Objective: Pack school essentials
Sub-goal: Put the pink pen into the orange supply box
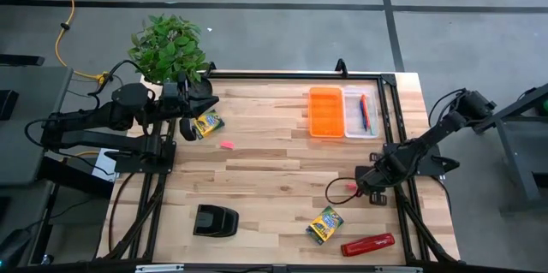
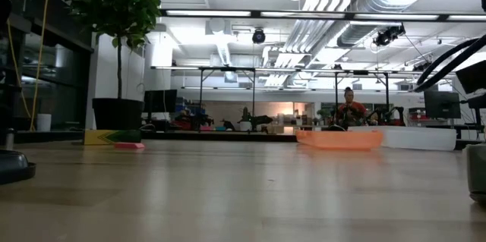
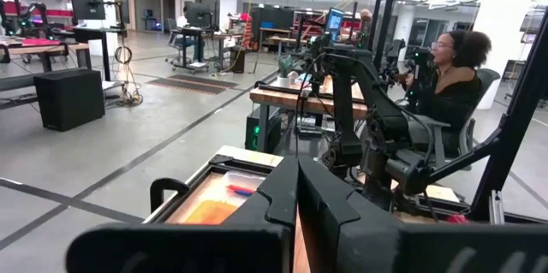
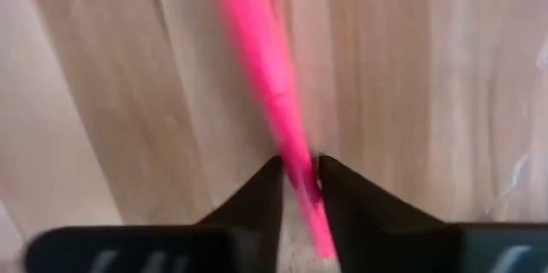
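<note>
Right of centre in the high view, the right gripper (image 1: pixel 360 186) is clenched on a pink pen (image 4: pixel 272 93) lying on the table (image 1: pixel 274 179). A crayon box (image 1: pixel 325 224) and red stapler (image 1: pixel 368 244) lie nearby (lower right). At upper left, the left gripper (image 1: pixel 190 126) is closed, a second crayon box (image 1: pixel 207 124) just beside it.

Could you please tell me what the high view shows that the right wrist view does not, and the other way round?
Only the high view shows the left gripper beside a crayon box, a second crayon box, the red stapler, the orange tray and the black desk object. Only the right wrist view shows the right gripper closed on the pink pen, with its fingers either side of the pen. Both show the wooden table and that pink pen, just a speck from above.
</note>
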Controlling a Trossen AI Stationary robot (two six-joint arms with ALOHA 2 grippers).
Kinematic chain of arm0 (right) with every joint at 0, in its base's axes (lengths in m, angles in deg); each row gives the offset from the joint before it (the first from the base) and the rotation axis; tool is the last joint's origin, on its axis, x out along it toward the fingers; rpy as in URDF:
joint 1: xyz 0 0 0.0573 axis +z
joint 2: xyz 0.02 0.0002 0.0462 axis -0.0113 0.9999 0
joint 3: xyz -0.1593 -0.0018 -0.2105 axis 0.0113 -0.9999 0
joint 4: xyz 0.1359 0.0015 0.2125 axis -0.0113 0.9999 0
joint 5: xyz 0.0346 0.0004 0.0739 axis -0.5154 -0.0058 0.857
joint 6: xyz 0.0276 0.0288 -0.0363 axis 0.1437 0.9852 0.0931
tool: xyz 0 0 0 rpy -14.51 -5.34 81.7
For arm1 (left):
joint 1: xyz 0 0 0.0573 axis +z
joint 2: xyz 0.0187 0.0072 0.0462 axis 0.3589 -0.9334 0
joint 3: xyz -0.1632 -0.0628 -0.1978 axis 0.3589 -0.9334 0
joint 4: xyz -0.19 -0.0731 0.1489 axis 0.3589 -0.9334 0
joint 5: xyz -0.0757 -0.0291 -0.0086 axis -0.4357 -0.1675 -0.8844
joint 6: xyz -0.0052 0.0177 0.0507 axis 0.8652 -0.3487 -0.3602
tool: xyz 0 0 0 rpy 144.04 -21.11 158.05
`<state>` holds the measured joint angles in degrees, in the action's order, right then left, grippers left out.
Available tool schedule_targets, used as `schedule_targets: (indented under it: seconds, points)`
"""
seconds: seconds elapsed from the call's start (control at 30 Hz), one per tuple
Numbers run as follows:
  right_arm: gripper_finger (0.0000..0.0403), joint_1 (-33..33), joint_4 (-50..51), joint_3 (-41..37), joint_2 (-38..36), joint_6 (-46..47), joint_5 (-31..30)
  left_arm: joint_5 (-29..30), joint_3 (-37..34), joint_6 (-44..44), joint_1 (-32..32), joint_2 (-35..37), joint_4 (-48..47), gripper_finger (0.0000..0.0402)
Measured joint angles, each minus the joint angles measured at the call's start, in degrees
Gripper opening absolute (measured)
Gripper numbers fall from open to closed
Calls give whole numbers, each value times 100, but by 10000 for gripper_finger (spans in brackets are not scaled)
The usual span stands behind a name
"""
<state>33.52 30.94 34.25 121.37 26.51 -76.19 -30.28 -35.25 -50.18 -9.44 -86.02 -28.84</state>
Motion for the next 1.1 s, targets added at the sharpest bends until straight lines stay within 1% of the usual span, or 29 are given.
schedule_targets:
  seconds: [0.07,0.13,0.27,0.37,0.47,0.53,0.6,0.63,0.73,0.83,0.9,0.93,1.0,1.07,1.1]
  points:
    - [26,-2,16,0,-2,174,5,0,0,0,0,0,-2,0]
    - [11,-2,14,4,-4,419,5,0,0,0,0,0,-8,0]
    - [21,-2,-37,-2,-21,870,-1,0,0,0,0,0,-9,0]
    - [11,-2,-61,-19,-163,993,6,0,0,-2,0,0,-9,0]
    - [6,-2,-93,-10,-514,1030,64,0,0,-5,0,5,-9,0]
    - [5,-4,-302,85,-970,1119,67,3,-4,-80,0,37,-12,0]
    - [4,-4,-905,116,-1404,1292,-168,8,-4,-116,0,93,-9,0]
    - [4,-12,-1240,111,-1642,1388,-422,9,-4,-129,0,119,-2,0]
    - [3,-140,-2557,128,-2073,1405,-1495,11,-4,-70,0,180,4,0]
    - [2,-438,-3556,127,-2115,932,-2629,11,-4,-50,0,188,0,0]
    - [2,-732,-4229,127,-2026,350,-3162,12,-4,-49,0,186,-9,0]
    - [2,-924,-4625,127,-1938,45,-3250,13,-4,-48,0,184,-13,0]
    - [1,-1334,-5460,127,-1760,-611,-3205,13,-4,-47,0,157,-9,0]
    - [1,-1729,-6319,173,-1557,-1199,-2981,8,-4,20,0,140,-9,0]
    - [1,-1910,-6527,252,-1468,-1476,-2820,7,-4,100,0,129,-7,0]
